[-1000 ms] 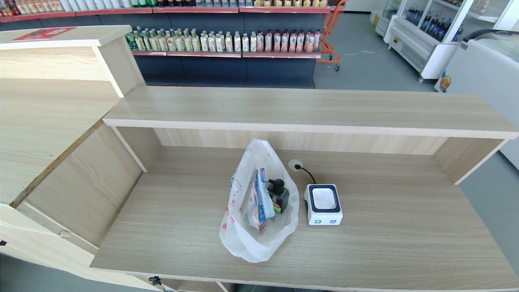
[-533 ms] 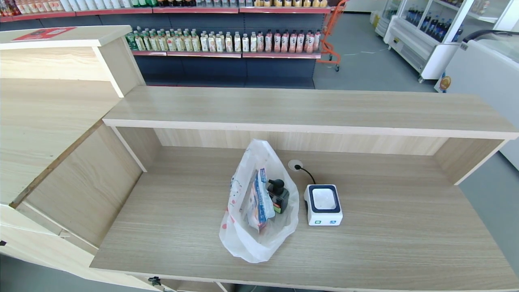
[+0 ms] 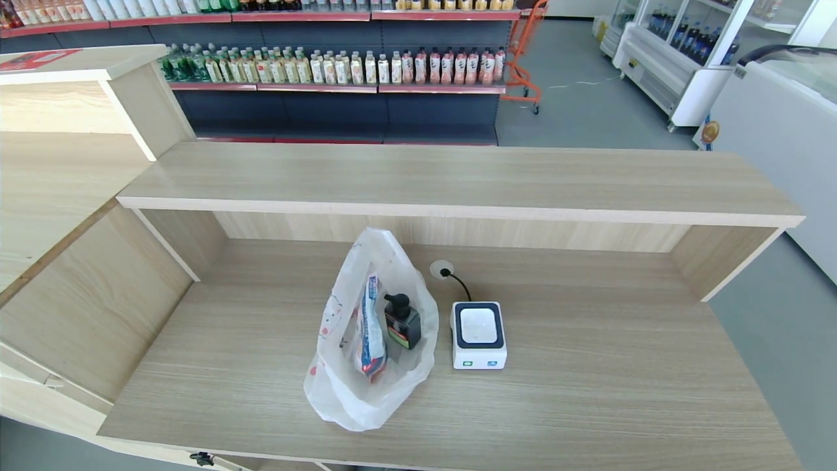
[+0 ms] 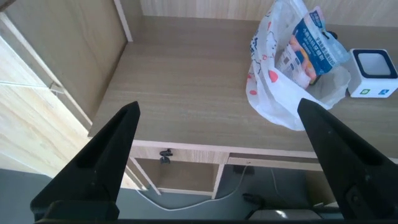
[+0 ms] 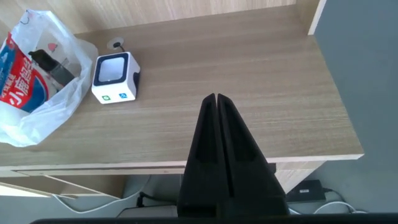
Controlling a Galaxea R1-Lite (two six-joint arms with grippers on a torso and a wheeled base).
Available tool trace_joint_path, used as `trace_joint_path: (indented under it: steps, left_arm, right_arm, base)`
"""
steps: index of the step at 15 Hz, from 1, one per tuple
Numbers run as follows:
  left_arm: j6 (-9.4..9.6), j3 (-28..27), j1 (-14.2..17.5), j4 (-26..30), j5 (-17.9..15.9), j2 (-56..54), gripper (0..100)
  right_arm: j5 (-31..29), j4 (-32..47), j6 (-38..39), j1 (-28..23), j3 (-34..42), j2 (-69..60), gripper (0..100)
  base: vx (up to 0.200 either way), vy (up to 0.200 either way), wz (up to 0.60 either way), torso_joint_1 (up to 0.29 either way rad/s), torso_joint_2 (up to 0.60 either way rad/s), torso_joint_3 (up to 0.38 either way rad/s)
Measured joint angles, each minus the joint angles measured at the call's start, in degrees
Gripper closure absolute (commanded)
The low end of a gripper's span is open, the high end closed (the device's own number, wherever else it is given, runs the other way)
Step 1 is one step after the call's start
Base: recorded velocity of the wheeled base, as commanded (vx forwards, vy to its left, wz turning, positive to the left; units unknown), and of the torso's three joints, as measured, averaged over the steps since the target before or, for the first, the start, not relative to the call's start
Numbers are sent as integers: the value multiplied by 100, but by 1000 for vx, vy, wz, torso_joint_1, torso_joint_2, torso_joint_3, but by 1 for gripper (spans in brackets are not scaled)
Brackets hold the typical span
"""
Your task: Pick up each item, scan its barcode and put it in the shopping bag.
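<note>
Two items, a blue-and-red packet point(image 3: 371, 327) and a black pump bottle point(image 3: 401, 322), stand inside the white shopping bag point(image 3: 340, 399) on the wooden worktop point(image 3: 588, 392). Just right of the bag sits the scanner point(image 3: 478, 333). Above the worktop's near edge, the left hand point(image 4: 219, 107) is spread wide, the right hand point(image 5: 216, 98) pressed together.

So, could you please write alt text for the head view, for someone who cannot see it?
A white plastic shopping bag stands on a wooden counter, holding a snack packet and a dark pump bottle. A white barcode scanner sits just to its right.
</note>
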Motion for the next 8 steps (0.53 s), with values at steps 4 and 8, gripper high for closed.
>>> trace_joint_path:
  steps: [4, 8]
  left_arm:
    - [0, 0, 0, 0, -6, 2, 0]
    - [5, 0, 0, 2, 2, 2, 0]
  right_arm:
    - [2, -2, 0, 0, 0, 0, 100]
    - [2, -5, 0, 2, 0, 0, 100]
  base:
    - [100, 0, 0, 4, 0, -1]
    - [150, 0, 0, -1, -1, -1]
